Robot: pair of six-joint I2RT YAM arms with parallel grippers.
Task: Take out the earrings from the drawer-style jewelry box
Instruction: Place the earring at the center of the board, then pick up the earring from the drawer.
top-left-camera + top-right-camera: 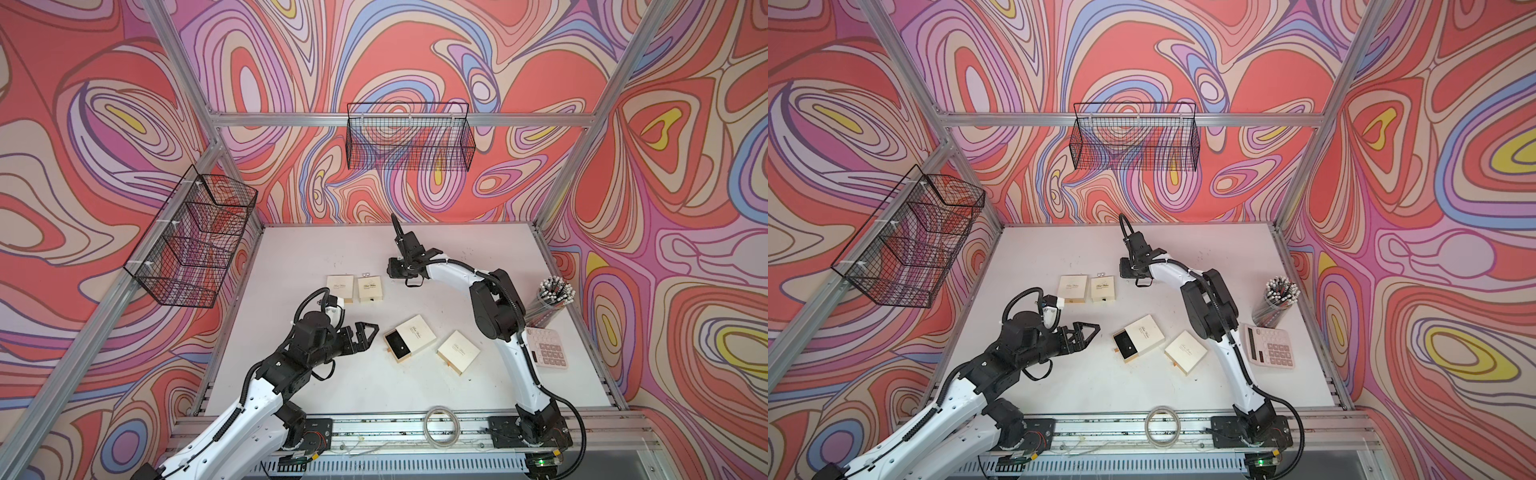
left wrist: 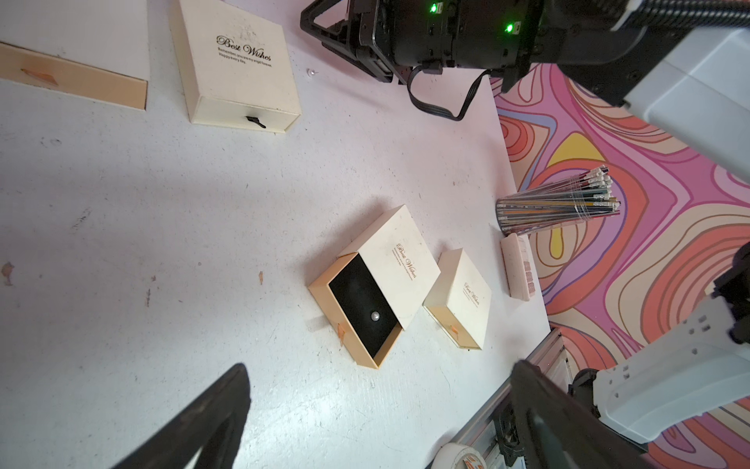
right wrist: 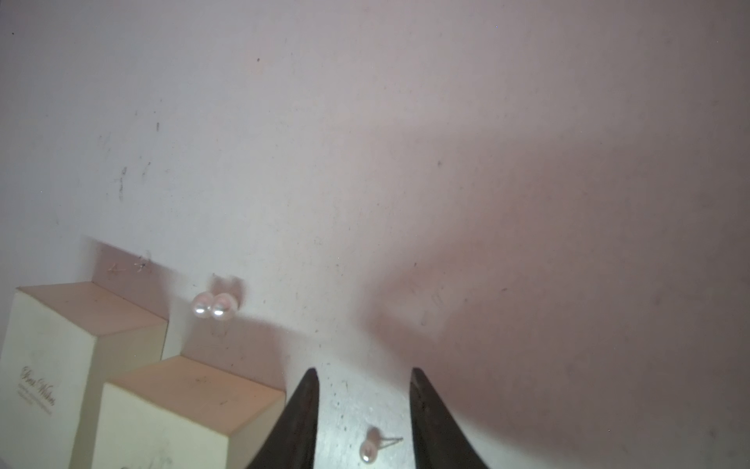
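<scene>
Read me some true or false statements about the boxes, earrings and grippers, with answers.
The open drawer holds one pearl earring. True.
All four cream boxes are open. False: only one drawer is pulled out.
The right gripper clamps a loose earring. False: it lies on the table between the parted jaws.
Two pearl earrings lie side by side near a closed box. True.
The left gripper holds a box. False: it is open and empty.

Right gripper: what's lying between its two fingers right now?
One pearl earring lies on the table between the right gripper's open jaws, not clamped. The right wrist view shows it.
</scene>
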